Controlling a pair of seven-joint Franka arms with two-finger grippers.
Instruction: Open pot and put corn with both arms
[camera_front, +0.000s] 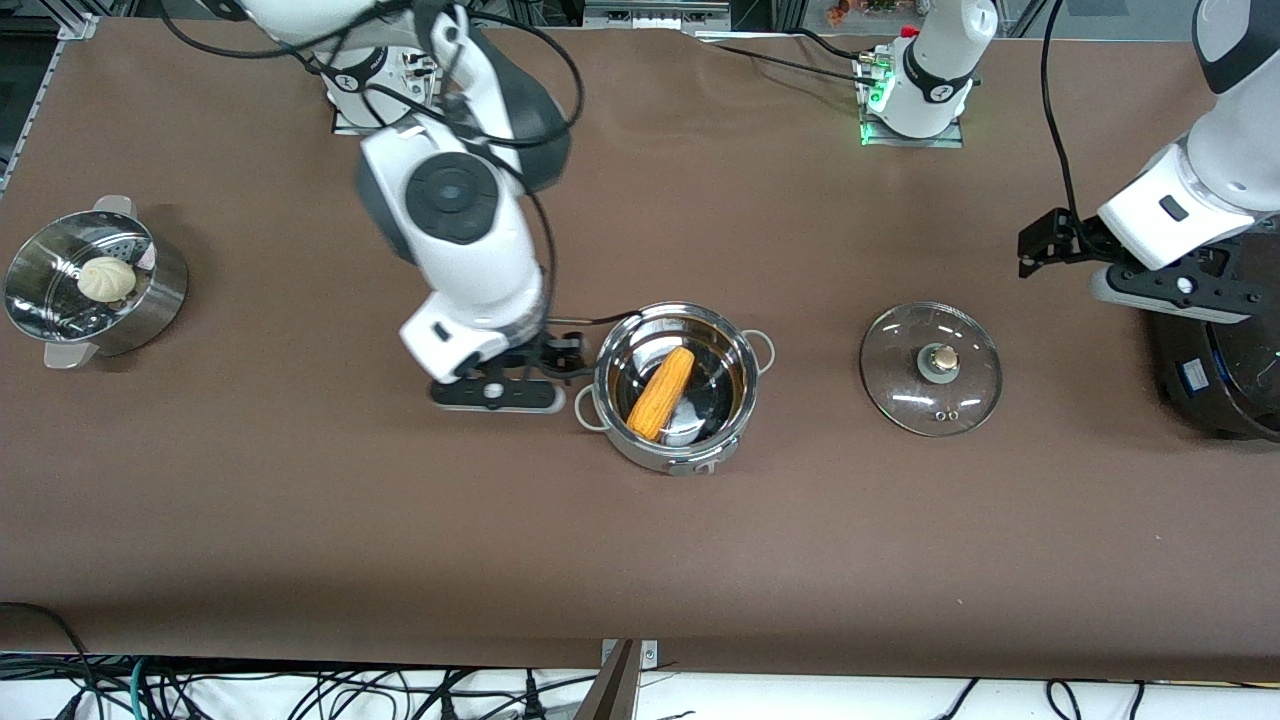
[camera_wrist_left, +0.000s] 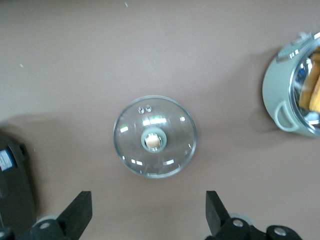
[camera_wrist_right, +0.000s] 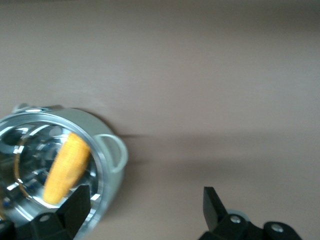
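Inside 1 pot (camera_front: 738, 405): 1 corn (camera_front: 661, 392)

Open steel pot (camera_front: 676, 388), yellow corn (camera_front: 662, 393) slanted inside, glass lid (camera_front: 931, 369) flat beside it

A robotics lab, plainly. Two arms (camera_front: 470, 250) are bolted to a brown-covered table (camera_front: 300, 500). Loose cables (camera_front: 300, 690) tangle along its near edge.
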